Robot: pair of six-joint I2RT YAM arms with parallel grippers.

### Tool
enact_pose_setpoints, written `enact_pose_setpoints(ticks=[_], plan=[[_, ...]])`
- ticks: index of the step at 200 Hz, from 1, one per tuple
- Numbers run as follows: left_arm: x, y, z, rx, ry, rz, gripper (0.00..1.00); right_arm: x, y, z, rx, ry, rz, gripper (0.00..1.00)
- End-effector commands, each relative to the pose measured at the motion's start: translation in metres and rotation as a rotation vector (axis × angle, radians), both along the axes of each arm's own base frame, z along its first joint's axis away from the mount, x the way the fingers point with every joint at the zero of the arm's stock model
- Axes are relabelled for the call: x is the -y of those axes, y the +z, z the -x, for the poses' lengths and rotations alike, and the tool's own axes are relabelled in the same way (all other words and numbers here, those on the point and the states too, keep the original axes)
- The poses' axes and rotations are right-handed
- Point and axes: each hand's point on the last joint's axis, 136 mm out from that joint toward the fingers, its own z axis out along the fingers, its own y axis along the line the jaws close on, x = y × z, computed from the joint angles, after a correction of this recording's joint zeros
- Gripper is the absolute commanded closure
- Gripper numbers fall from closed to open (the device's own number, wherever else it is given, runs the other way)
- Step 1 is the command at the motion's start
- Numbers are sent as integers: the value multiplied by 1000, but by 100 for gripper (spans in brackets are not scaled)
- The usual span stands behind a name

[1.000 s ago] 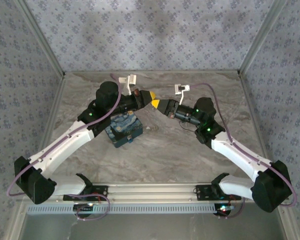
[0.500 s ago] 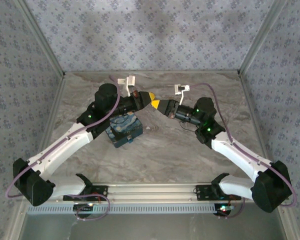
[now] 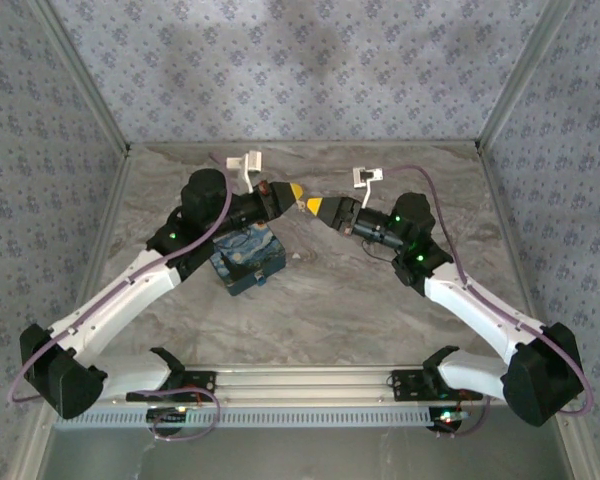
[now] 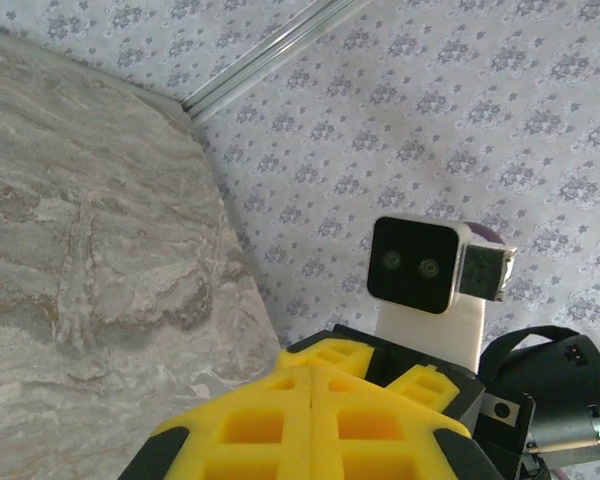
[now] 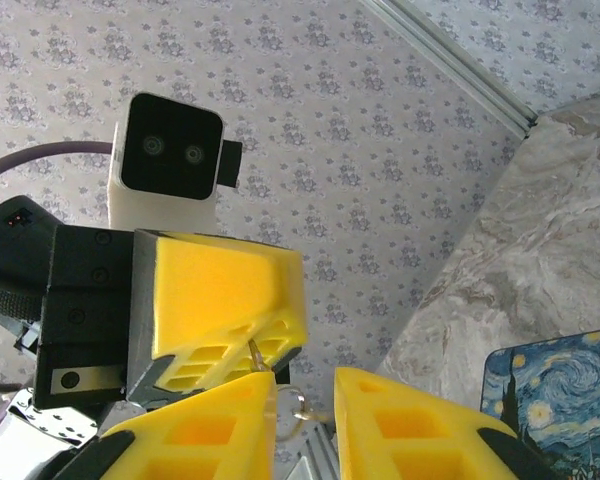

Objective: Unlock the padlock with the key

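My left gripper (image 3: 294,190) and right gripper (image 3: 314,207) meet tip to tip above the middle of the table. In the right wrist view the thin key (image 5: 254,352) sticks out from between the shut yellow fingers (image 5: 220,295) of the left gripper. Its key ring (image 5: 298,405) hangs in the gap of my right gripper (image 5: 305,385), whose jaws stand apart. The left wrist view has my left gripper (image 4: 310,372) pressed shut, with the right gripper (image 4: 380,366) just beyond it. The padlock is hidden.
A blue box with a starry-night print (image 3: 247,258) sits on the marble table (image 3: 330,300) under the left arm, and shows again as the box (image 5: 560,390) low right. A small thing (image 3: 298,257) lies right of it. Patterned walls enclose the table.
The right gripper's jaws have parted off the key. The left arm has drawn slightly back and left, so the two tips have separated a little.
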Motion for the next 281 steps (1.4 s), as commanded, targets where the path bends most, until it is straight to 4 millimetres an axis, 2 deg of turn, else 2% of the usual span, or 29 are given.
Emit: enact_pose_setpoints(ticks=[1, 23, 42, 79, 103, 119, 138, 167, 189, 202, 242, 281], plan=[[-4, 21, 2, 48, 7, 50, 100, -1, 16, 5, 48, 17, -20, 73], [-2, 21, 2, 42, -2, 53, 100, -6, 18, 8, 55, 33, -24, 51], [-1, 20, 2, 35, -8, 58, 100, -9, 22, 10, 71, 35, -29, 49], [-1, 17, 3, 29, -9, 60, 100, -16, 25, 13, 76, 58, -41, 58], [0, 16, 5, 25, -17, 60, 100, -15, 28, 12, 80, 50, -47, 59], [0, 15, 6, 20, -18, 61, 100, -16, 30, 11, 85, 52, -50, 70], [-3, 15, 6, 26, -7, 61, 100, -17, 28, 11, 76, 56, -48, 73], [-6, 17, 6, 33, 2, 61, 100, -19, 21, 11, 56, 61, -41, 69], [-8, 18, 7, 35, 7, 61, 100, -20, 20, 12, 55, 63, -39, 71], [-9, 18, 7, 36, 11, 61, 100, -21, 21, 13, 59, 69, -38, 80], [-9, 18, 8, 37, 4, 61, 100, -21, 22, 12, 65, 68, -37, 100], [-11, 13, 8, 25, 15, 46, 100, -21, 20, 12, 74, 54, -19, 100]])
